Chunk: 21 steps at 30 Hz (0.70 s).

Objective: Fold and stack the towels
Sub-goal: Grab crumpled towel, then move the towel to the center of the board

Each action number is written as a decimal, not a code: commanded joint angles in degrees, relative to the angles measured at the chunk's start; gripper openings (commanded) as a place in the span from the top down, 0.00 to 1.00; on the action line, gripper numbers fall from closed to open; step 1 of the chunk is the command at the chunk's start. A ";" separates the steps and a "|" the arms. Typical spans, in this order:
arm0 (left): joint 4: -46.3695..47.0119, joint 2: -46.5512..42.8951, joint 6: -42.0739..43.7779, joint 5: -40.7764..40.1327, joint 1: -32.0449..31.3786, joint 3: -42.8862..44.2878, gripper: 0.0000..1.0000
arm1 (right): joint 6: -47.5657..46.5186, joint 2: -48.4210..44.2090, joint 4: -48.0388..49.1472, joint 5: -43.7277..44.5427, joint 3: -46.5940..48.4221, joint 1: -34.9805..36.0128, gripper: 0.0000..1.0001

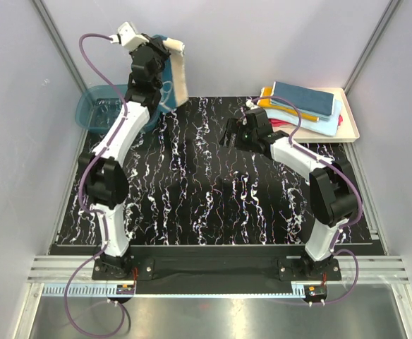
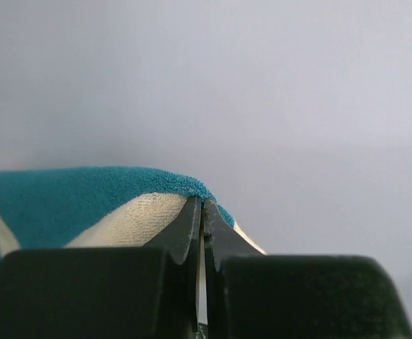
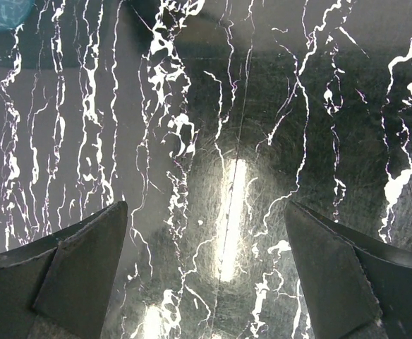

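A teal towel (image 1: 171, 79) is pinched at its edge by the tightly closed left gripper (image 2: 202, 206) and hung high at the far left, near the basin (image 1: 93, 111). The right gripper (image 3: 204, 206) is spread wide, nothing held, over the mat (image 1: 192, 180). Folded towels (image 1: 306, 106) are stacked at the far right.

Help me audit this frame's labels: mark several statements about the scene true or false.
1. The left jaws are shut on a teal towel. True.
2. That towel lies flat on the mat. False: it hangs in the air, near the basin.
3. The right jaws stand open and empty. True.
4. The tray is bare. False: folded towels are stacked on it.
5. The right jaws hang over the tray. False: they are over the mat.
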 commanded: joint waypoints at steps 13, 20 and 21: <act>5.47 -26.60 10.97 -13.13 -24.73 -34.27 1.00 | 4.67 -13.44 -0.92 14.71 -4.98 0.21 0.00; 1.16 -31.25 -5.81 -9.81 -30.98 -58.16 0.74 | 10.12 -23.29 -1.36 20.17 -17.46 0.65 0.00; 1.59 -31.69 -6.86 -8.84 -31.60 -60.21 0.66 | 10.22 -24.61 -1.54 20.44 -18.87 0.74 0.00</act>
